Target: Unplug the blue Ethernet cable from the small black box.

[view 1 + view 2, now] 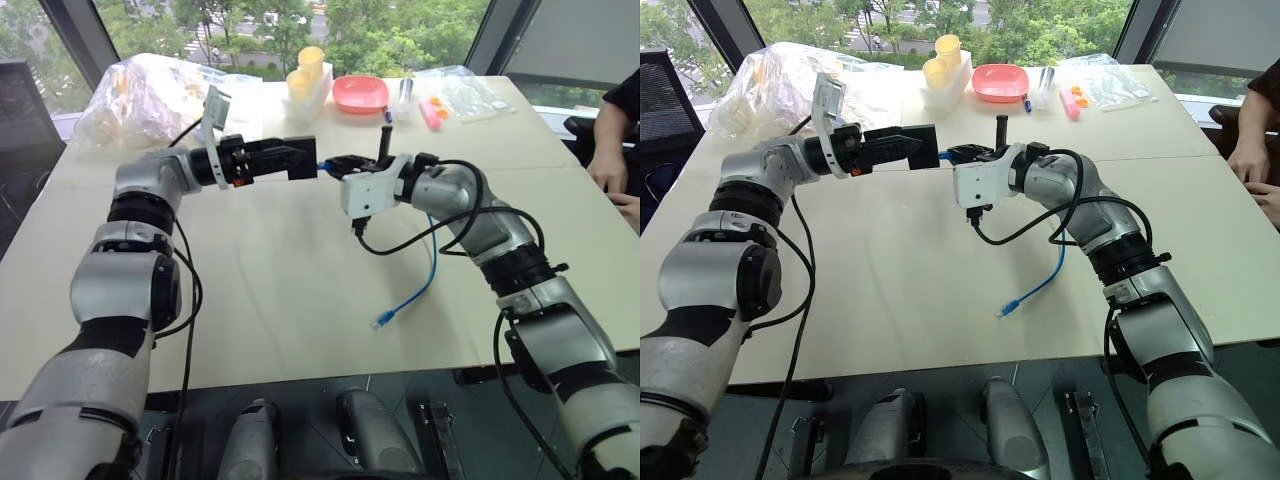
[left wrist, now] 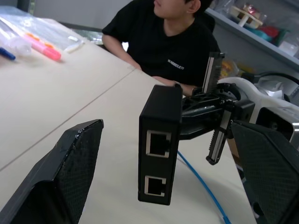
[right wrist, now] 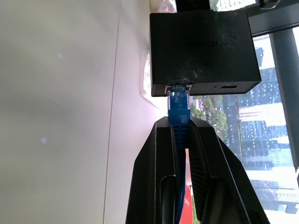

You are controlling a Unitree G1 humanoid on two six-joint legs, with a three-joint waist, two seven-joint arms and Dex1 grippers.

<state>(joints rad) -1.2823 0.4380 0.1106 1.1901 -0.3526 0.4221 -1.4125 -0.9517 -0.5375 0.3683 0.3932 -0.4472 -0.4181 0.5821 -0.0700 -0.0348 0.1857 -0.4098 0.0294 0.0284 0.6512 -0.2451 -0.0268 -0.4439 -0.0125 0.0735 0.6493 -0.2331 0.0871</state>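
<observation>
**Arm and gripper construction**

Both arms are built of silver-grey shells alternating with black joint bands. Loose black cables run outside each arm. The left gripper mounts on a white wrist bracket; the right gripper on a white housing. Fingers are matte black, wedge-shaped, with textured faces. A toothed rack flanks the right gripper's fingers.

Small black box sits mid-air between grippers: left gripper at 9 o'clock, right gripper at 3 o'clock.
</observation>
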